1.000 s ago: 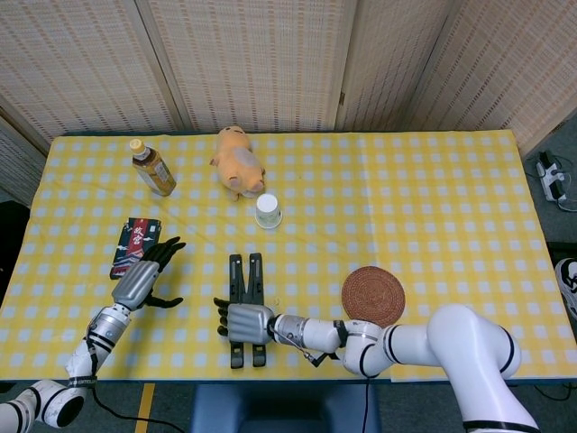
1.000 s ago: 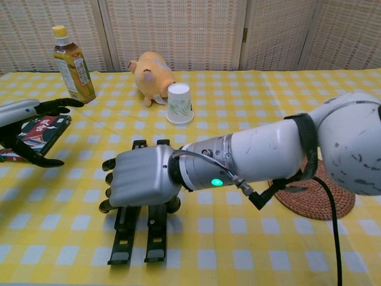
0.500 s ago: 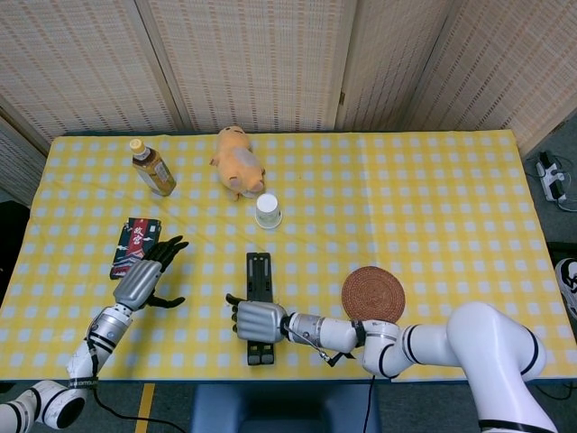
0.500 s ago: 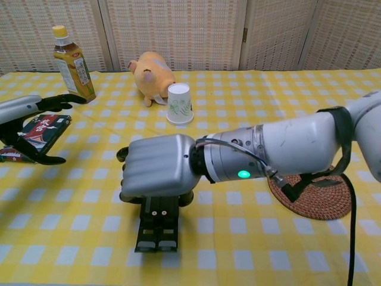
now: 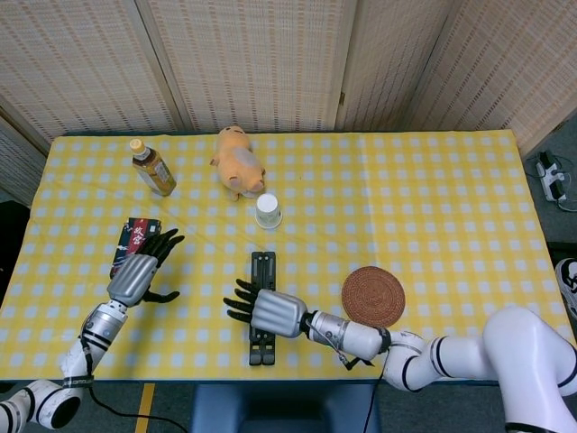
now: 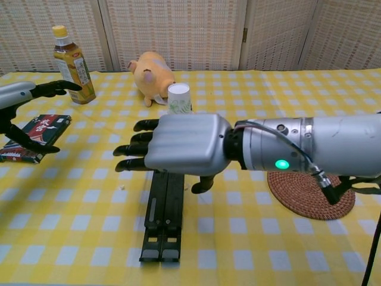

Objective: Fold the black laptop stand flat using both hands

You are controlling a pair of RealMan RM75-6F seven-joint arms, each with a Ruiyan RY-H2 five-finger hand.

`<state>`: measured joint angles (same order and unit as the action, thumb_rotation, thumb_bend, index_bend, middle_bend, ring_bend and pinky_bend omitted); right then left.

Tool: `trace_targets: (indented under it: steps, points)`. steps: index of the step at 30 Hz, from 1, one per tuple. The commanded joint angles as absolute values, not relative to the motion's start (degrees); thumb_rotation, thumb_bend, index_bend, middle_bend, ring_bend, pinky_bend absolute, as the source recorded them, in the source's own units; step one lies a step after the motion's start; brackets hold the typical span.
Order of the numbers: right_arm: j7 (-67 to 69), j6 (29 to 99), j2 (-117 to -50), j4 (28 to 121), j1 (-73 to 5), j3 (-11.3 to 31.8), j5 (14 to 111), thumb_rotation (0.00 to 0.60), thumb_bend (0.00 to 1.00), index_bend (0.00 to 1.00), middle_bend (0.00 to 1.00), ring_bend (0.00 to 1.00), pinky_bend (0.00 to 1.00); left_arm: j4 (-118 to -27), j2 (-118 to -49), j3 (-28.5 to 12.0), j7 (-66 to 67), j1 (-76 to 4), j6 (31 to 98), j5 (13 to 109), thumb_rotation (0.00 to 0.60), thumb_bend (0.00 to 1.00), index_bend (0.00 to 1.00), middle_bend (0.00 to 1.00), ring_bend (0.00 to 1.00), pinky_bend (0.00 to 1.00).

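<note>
From my seat at the controls, the laptop stand (image 5: pixel 261 308) (image 6: pixel 162 215) lay flat on the table (image 5: pixel 433 216) (image 6: pixel 71 238), its two black bars pressed side by side into one narrow strip that ran lengthwise away from the near edge of the yellow checked cloth. My right robot hand (image 5: pixel 268 311) (image 6: pixel 178 145) sat over the middle of that strip with its dark fingers (image 5: pixel 238 301) (image 6: pixel 134 149) stretched out and spread toward the left, holding nothing; in the chest view the thumb hung down beside the stand, and I could not tell whether it touched the bars. The far end of the stand showed beyond the hand and the near end stuck out toward the table edge. My left robot hand (image 5: pixel 141 274) (image 6: pixel 24 113) stayed well to the left of the stand, opened wide with nothing in it, hovering just by a small dark packet (image 5: pixel 133 244) (image 6: pixel 36 136) on the cloth. A paper cup (image 5: pixel 268 210) (image 6: pixel 178 98) stood beyond the stand's far end, and a round woven coaster (image 5: pixel 372 295) (image 6: pixel 305 193) lay to its right.
</note>
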<state>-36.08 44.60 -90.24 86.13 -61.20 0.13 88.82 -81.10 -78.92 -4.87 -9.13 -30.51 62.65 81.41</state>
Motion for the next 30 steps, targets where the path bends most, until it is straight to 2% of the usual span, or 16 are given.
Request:
trace_targets:
  steps: [1, 7, 15, 22, 30]
  points:
    - [-36.6, 52.5, -84.9, 91.8, -54.5, -0.3, 86.0, 0.6, 0.23, 0.0, 0.0, 0.09, 0.03, -82.2, -77.5, -5.6, -5.9, -29.5, 64.2, 79.7, 0.6, 0.22, 0.02, 0.0, 0.0, 0.0]
    - [-37.3, 64.6, -77.7, 98.5, -44.3, -2.1, 83.0, 0.6, 0.23, 0.0, 0.05, 0.12, 0.04, -84.2, -75.1, -6.7, 0.0, -26.9, 67.3, 75.5, 0.6, 0.25, 0.04, 0.0, 0.0, 0.0]
    - [-30.7, 78.1, -68.8, 103.6, -31.0, -4.6, 79.4, 0.6, 0.23, 0.0, 0.04, 0.13, 0.06, -87.5, -72.5, -6.8, 5.3, -20.9, 75.2, 72.2, 0.6, 0.25, 0.05, 0.0, 0.0, 0.0]
    - [-17.2, 83.4, -65.1, 101.2, -21.8, -6.5, 78.0, 0.6, 0.23, 0.0, 0.02, 0.09, 0.06, -89.4, -71.7, -4.9, 4.4, -15.5, 81.3, 73.5, 0.6, 0.25, 0.06, 0.0, 0.0, 0.0]
    - [-11.1, 88.6, -65.2, 97.0, -14.2, -6.9, 79.0, 0.6, 0.23, 0.0, 0.02, 0.08, 0.05, -90.5, -71.8, -2.5, 3.3, -10.7, 86.6, 77.2, 0.6, 0.25, 0.07, 0.0, 0.0, 0.0]
